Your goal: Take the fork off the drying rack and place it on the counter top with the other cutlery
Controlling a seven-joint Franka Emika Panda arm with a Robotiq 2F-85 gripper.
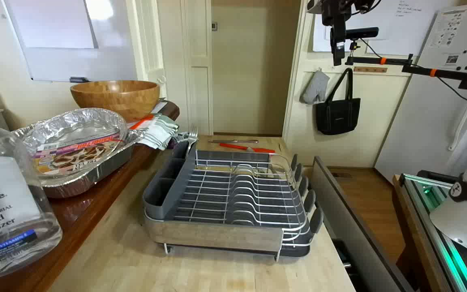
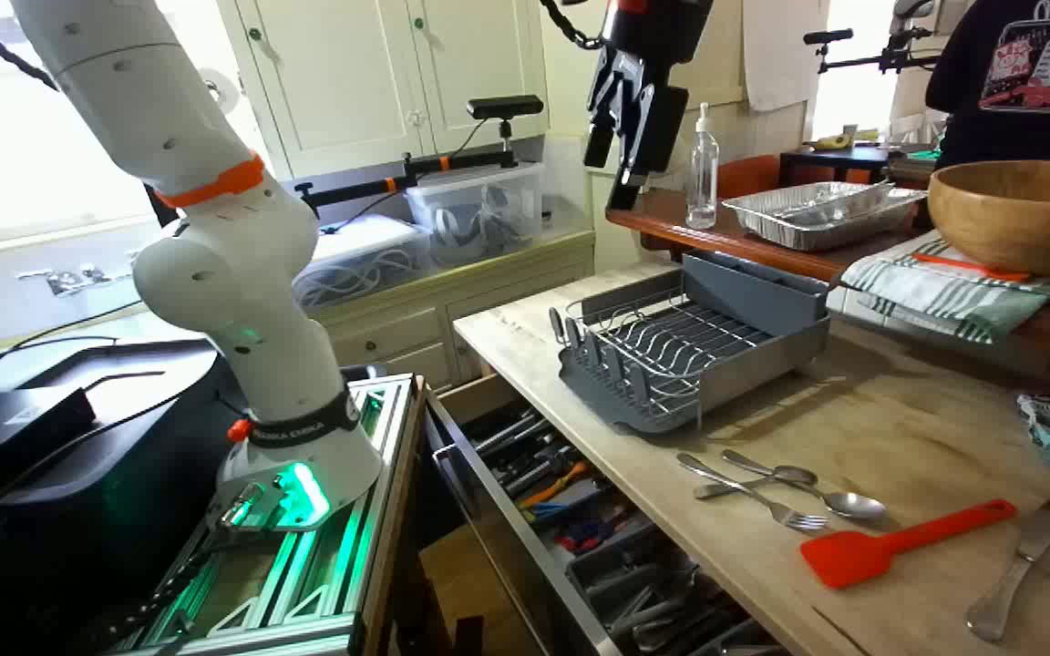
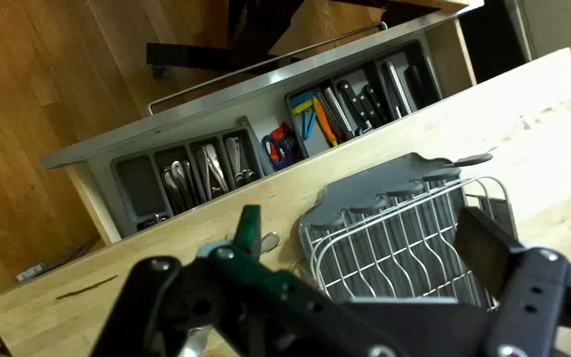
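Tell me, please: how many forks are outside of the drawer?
2: one fork stands in the drying rack, tines upward; another fork lies on the counter top, near the red spatula. More may be hidden.

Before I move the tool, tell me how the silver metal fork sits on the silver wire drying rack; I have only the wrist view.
Observer: In an exterior view, the silver metal fork stands tines up in the far compartment of the dark grey plastic cutlery holder.
Operator: Say what lies among the loose silver cutlery on the light tan wooden counter top.
Observer: In an exterior view, a flat red spatula, between the crossed pieces and a silver knife.
Operator: Name what runs alongside the holder.
Observer: A raised reddish-brown wooden ledge.
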